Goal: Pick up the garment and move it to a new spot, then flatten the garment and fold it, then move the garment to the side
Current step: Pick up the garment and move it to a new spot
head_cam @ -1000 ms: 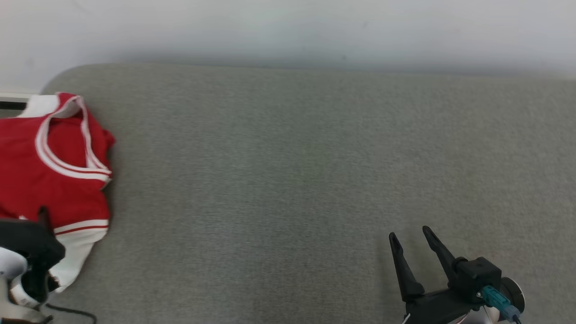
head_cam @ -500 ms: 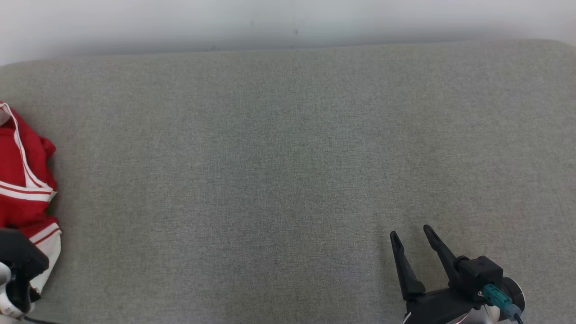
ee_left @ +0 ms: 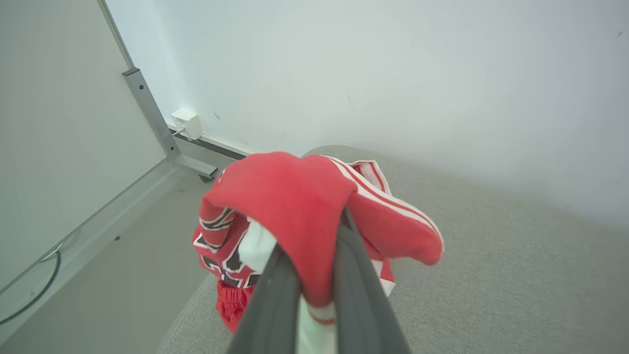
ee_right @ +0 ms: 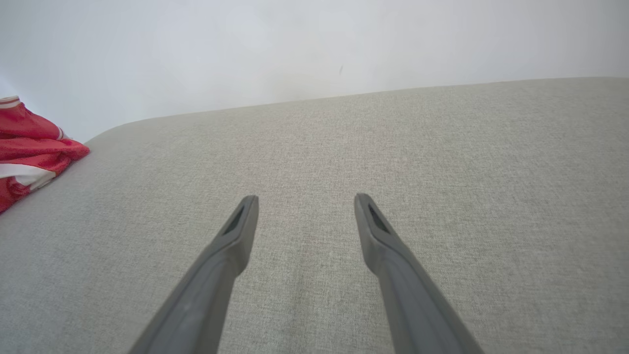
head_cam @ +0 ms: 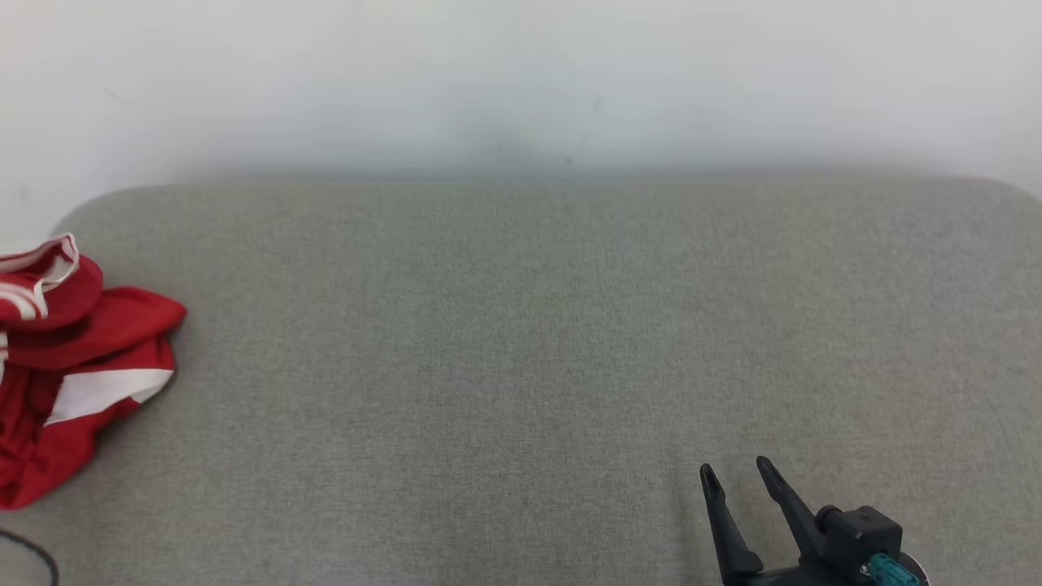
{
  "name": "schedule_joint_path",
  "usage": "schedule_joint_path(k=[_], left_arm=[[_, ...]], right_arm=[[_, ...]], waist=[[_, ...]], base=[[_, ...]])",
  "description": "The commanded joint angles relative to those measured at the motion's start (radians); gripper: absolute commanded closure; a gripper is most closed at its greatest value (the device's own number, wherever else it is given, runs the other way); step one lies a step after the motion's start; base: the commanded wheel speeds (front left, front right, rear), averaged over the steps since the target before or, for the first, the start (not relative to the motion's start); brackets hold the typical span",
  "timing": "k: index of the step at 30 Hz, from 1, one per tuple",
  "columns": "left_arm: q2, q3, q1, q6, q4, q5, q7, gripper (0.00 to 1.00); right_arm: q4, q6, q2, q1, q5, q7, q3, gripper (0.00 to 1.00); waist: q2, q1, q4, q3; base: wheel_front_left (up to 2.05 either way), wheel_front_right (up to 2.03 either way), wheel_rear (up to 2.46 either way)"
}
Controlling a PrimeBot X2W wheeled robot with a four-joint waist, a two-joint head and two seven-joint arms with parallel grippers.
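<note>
left hand (ee_left: pixel 312 246) is clamping on the garment (ee_left: pixel 285 196). In the left wrist view both dark fingers (ee_left: pixel 361 305) are pinching a fold of red cloth between them, and white trim is poking out of the gap lower down. Red fabric is draping over the fingertips and bunching into a lump. A white-striped edge is running along its right side, and a panel with dark, white-edged lettering is hanging below on the left. The bundle is sitting at the rounded corner of the grey fabric counter (ee_left: pixel 516 275), with part of it hanging past the edge over the floor (ee_left: pixel 123 255). Can't tell how much is resting on the counter and how much is being held up.

Head view: garment (head_cam: pixel 73 366) is lying crumpled at the far left of the counter (head_cam: pixel 521 325) and running out of frame on the left. It is red, with a white panel and striped trim showing. A thin dark cable (head_cam: pixel 32 553) is curling in at the bottom left corner.

right hand (head_cam: pixel 735 468) is sitting at the lower right, fingers spread wide, gripping nothing, well apart from the garment. The right wrist view is agreeing: right hand (ee_right: pixel 305 198) is standing open over the grey counter (ee_right: pixel 442 147), with the garment (ee_right: pixel 29 147) far off at the left edge.

Background: a pale wall (head_cam: pixel 521 81) is running behind the counter. In the left wrist view a metal post (ee_left: pixel 147 113) and a small white box (ee_left: pixel 186 123) are standing against it near the floor.
</note>
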Motion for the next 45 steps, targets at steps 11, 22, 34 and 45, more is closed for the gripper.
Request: schedule_joint_path(k=[11, 22, 34, 45], left_arm=[[-0.053, -0.093, -0.15, -0.039, -0.198, -0.02, 0.001, 1.0], [-0.238, -0.254, -0.229, -0.082, -0.289, -0.083, -0.037, 1.0], [-0.417, -0.412, -0.187, -0.099, -0.182, -0.119, -0.154, 1.0], [-0.444, -0.533, -0.104, -0.071, 0.118, -0.147, -0.247, 1.0]], right_arm=[[0.065, -0.002, -0.002, -0.021, 0.053, -0.058, 0.018, 0.0], [0.089, -0.002, -0.002, -0.02, 0.036, -0.06, 0.003, 0.0], [0.031, -0.002, -0.002, -0.038, -0.004, -0.015, -0.013, 0.0], [0.007, -0.002, -0.002, -0.046, 0.02, -0.012, 0.003, 0.0]], waist=[[0.0001, 0.0002, -0.013, -0.108], [0.0001, 0.0002, -0.154, -0.105], [0.0001, 0.0002, -0.318, -0.034], [0.0001, 0.0002, -0.382, 0.032]], base=[[0.0, 0.0, 0.0], [0.0, 0.0, 0.0], [0.0, 0.0, 0.0], [0.0, 0.0, 0.0]])
